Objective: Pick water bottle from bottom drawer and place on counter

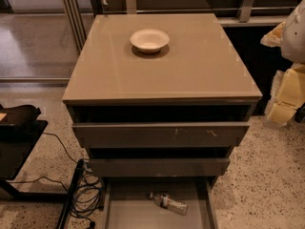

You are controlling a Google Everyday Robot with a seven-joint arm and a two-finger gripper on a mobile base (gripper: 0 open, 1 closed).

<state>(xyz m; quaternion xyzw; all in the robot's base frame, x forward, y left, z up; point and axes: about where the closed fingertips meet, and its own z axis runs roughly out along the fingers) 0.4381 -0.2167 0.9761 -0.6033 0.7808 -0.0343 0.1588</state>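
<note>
- I see the water bottle (167, 202) lying on its side in the open bottom drawer (119, 213), near the middle.
- A white bowl (149, 40) sits on the surface (190, 70).
- My end effector (286, 97) hangs at the right edge, well apart from the bottle; it is open.
</note>
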